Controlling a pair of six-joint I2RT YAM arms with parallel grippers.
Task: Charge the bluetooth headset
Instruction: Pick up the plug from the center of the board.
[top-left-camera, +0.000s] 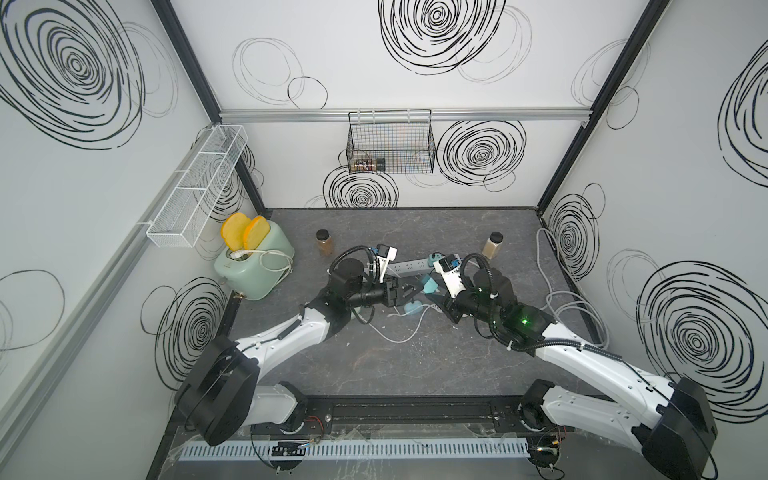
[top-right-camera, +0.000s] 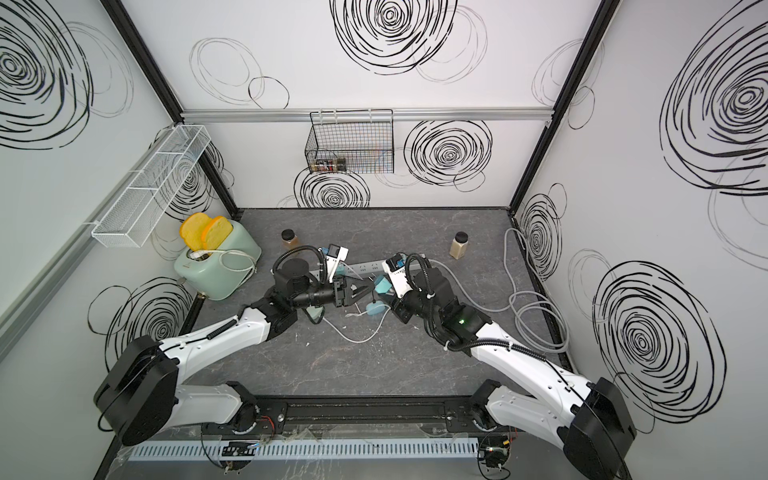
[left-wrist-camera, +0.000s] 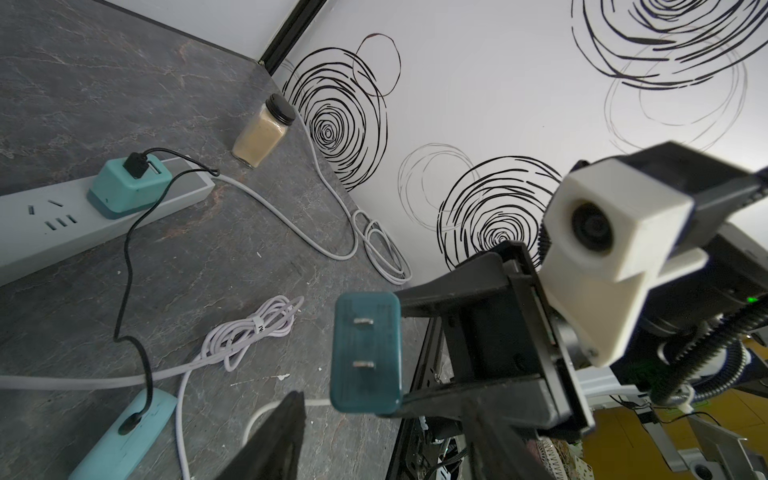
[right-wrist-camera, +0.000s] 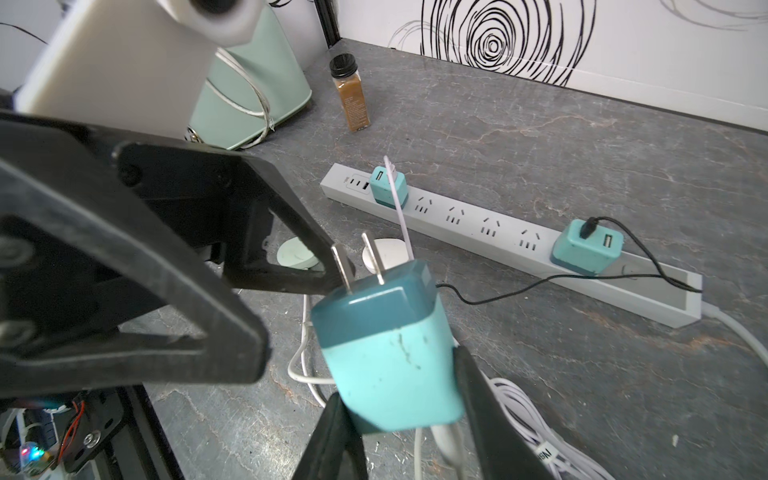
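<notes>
The right gripper (right-wrist-camera: 411, 419) is clamped on a teal charger (right-wrist-camera: 390, 357), one finger on each side of its pale body. It holds the charger off the table (top-left-camera: 415, 374), with the two metal prongs pointing left toward the left gripper (top-left-camera: 409, 292). The left gripper's fingers stand apart with the charger's prong end at the gap between them. In the right wrist view one fingertip (right-wrist-camera: 316, 284) sits right at a prong, but I cannot tell whether it touches. The bluetooth headset (left-wrist-camera: 120, 436) lies flat on the grey table, below the gap between the two grippers and slightly to the near side, and neither gripper touches it. It is a pale teal oblong body with rounded ends. A black cable (left-wrist-camera: 124, 257) is plugged into its upper face and runs away to a second charger (right-wrist-camera: 586, 247) seated at the right end of the grey power strip (right-wrist-camera: 478, 224), which lies just beyond the grippers. A third charger (right-wrist-camera: 388, 187) sits near the strip's left end. A white cable (right-wrist-camera: 532, 432) leaves the base of the held charger, and a bundle of it lies on the table beneath the right gripper.
</notes>
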